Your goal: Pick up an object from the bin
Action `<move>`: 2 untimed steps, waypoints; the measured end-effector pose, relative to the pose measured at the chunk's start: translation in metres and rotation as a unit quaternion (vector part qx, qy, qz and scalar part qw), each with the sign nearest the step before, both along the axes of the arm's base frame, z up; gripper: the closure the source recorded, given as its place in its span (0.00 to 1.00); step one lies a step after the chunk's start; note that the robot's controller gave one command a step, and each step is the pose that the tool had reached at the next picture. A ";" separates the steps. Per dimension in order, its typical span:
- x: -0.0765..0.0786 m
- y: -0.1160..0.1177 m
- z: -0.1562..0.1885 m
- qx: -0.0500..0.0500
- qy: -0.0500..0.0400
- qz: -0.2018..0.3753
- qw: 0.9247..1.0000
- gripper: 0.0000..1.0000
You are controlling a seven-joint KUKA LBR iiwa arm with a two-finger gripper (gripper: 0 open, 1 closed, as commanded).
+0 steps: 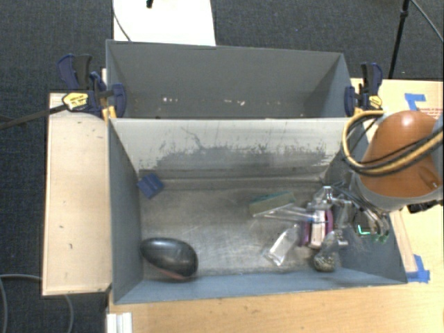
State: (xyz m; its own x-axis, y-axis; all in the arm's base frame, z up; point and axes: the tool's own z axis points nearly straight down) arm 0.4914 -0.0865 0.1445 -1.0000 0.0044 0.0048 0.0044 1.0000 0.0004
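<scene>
A dark grey oval thing [169, 257], smooth and rounded like a pebble, lies alone in the near left corner of the grey metal bin [229, 144], close against the front wall. Across the floor, in the near right corner, a small brownish lump [324, 261] sits just in front of the robot's gripper [326, 236], which hangs low over a loose cluster there. Beside the lump, toward the middle of the bin, a scrap of clear plastic [280, 247] rests on the scratched floor. Directly beneath the gripper is a pink and white thing [306, 234], slim and standing roughly on end, touching or nearly touching the metal of the tool; whether the gripper is open or closed on it cannot be told, since the tool's own parts overlap it. A clear, pale strip [281, 214] runs leftward from the gripper. Just behind that lies a flat greenish block [270, 202], slightly tilted. The arm's orange cover [404, 155], looped with yellow and black cables [355, 144], rises over the bin's right wall. Farther back and well apart from everything else, a small blue piece [150, 185] rests at the foot of the left wall.
</scene>
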 end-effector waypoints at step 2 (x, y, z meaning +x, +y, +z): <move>0.043 -0.043 -0.043 0.000 -0.005 0.244 0.970 0.00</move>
